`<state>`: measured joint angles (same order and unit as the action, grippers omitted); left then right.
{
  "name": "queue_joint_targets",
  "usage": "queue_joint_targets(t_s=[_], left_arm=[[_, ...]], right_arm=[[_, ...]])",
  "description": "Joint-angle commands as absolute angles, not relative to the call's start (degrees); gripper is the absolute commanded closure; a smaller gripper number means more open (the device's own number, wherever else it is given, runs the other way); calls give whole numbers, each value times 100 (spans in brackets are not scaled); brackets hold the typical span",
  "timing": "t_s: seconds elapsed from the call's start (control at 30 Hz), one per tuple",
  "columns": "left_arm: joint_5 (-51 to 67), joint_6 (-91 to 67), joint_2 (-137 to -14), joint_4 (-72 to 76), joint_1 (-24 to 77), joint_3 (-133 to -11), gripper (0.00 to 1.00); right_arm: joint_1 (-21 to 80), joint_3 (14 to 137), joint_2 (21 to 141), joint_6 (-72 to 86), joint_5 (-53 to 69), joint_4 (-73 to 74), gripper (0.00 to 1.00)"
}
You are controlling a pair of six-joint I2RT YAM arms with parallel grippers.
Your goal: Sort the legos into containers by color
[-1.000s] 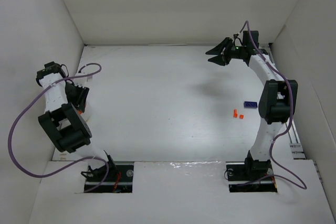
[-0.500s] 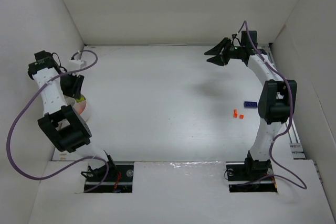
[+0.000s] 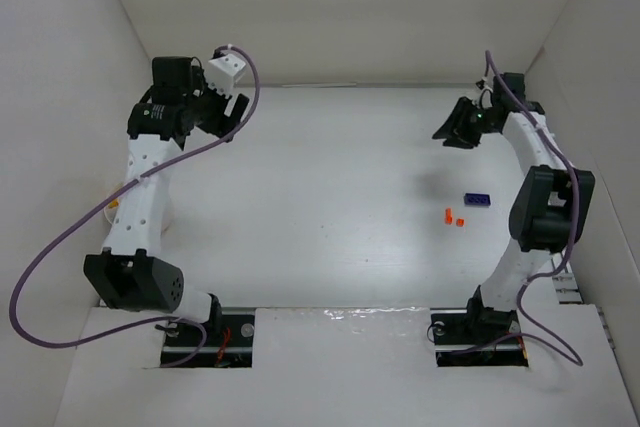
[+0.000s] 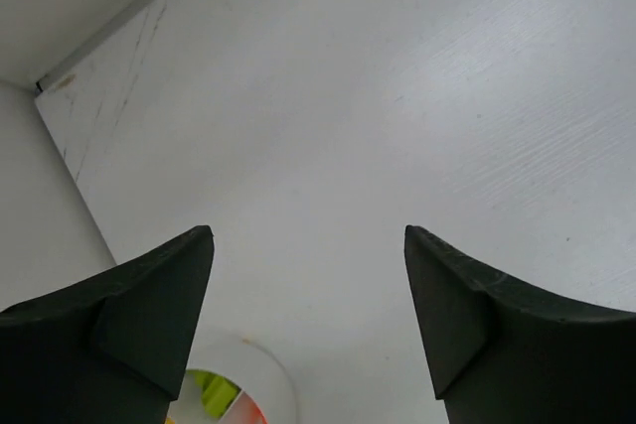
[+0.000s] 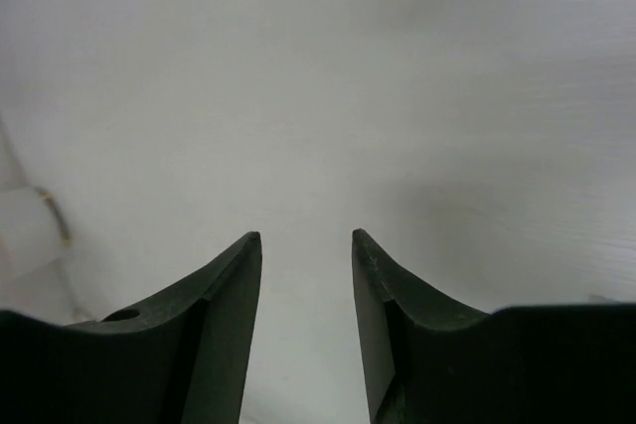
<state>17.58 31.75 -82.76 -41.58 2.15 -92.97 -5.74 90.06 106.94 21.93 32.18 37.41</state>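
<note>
A blue lego (image 3: 477,198) and two orange legos (image 3: 448,214) (image 3: 460,221) lie on the white floor at the right. A round whitish container (image 4: 260,376) shows at the bottom edge of the left wrist view, with green legos (image 4: 207,391) and an orange one inside. My left gripper (image 3: 233,113) (image 4: 308,235) is raised at the back left, open and empty, well above that container. Beyond the loose legos, at the back right, my right gripper (image 3: 447,133) (image 5: 306,235) hangs open with a narrow gap and nothing between its fingers.
White walls close the floor in on the left, back and right. A purple cable (image 3: 60,247) loops from the left arm along the left wall. A small orange bit (image 3: 113,203) shows beside the left arm's lower link.
The left arm has risen from over the container and swung toward the back, its jaws opening wide. The right gripper has moved to the right and nearer.
</note>
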Motion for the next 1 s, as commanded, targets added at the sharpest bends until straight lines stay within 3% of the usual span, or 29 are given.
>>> queue_joint_targets(t_s=[0.0, 0.17, 0.47, 0.77, 0.97], left_arm=[[1836, 2584, -8366, -3551, 386, -9193, 24], [2688, 2584, -8788, -3647, 737, -9404, 6], [3286, 2373, -8412, -2277, 896, -8341, 6], [3779, 2320, -8578, -2268, 896, -8341, 7], [3779, 2320, -8692, -2268, 896, -8394, 7]], right_arm=[[-1141, 8537, 9961, 514, 2330, 4430, 53], [-1590, 7867, 9439, -1334, 1970, 5042, 53], [-1810, 6646, 8570, -4583, 2021, 5950, 57], [-1811, 6021, 8438, -7301, 2249, 6021, 57], [-1512, 6205, 9043, -8155, 2197, 6178, 49]])
